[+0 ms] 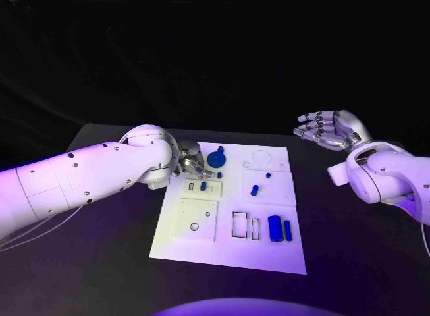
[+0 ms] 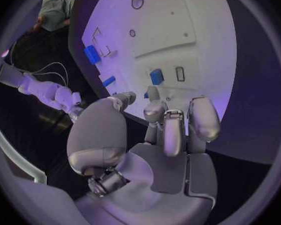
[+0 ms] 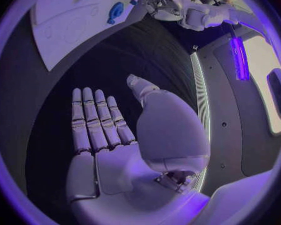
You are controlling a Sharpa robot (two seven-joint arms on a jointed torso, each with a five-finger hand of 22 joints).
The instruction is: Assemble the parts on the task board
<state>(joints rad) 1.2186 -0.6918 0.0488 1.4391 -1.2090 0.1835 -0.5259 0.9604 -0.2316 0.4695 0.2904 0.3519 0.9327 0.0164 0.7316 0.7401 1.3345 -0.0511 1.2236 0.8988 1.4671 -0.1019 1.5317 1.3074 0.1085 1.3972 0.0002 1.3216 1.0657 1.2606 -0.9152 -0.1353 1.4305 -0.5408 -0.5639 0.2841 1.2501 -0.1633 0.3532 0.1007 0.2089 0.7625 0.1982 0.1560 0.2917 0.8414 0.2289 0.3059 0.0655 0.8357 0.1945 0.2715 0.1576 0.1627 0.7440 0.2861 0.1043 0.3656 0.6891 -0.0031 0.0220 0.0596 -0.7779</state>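
Left robot hand (image 1: 192,162) hovers over the task board's (image 1: 224,253) far-left corner, fingers loosely curled, holding nothing I can see. Right robot hand (image 1: 330,129) open, well off the board. Parts (image 1: 274,228) look small, rigid, light, probably slick: pinch across the narrow sides.

Flat matte black table (image 1: 101,263) under everything, dark backdrop behind it. Thin white cables (image 2: 43,67) loop beside a white robot arm in left wrist view.
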